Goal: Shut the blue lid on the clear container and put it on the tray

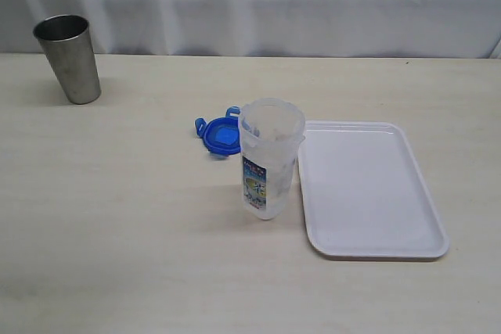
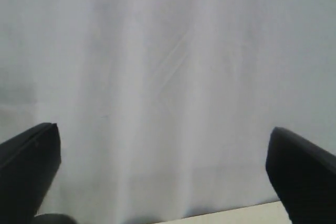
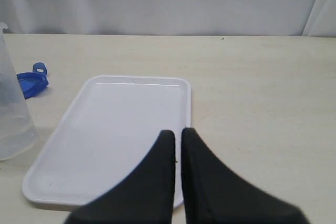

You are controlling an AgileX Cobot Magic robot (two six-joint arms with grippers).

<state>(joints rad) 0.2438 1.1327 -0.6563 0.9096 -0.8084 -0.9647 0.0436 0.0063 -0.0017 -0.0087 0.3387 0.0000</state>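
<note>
So the container (image 1: 268, 166) stands upright mid-way across the table (image 1: 117, 232). The lid (image 1: 219, 135) lies just behind it to the left, partly hidden by it. The tray (image 1: 368, 193) sits just right of the container, and the cup (image 1: 70, 59) stands well apart at the back left.

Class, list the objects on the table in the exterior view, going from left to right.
Tapered steel cup → round blue plastic lid → tall clear plastic container → flat white rectangular tray.
</note>
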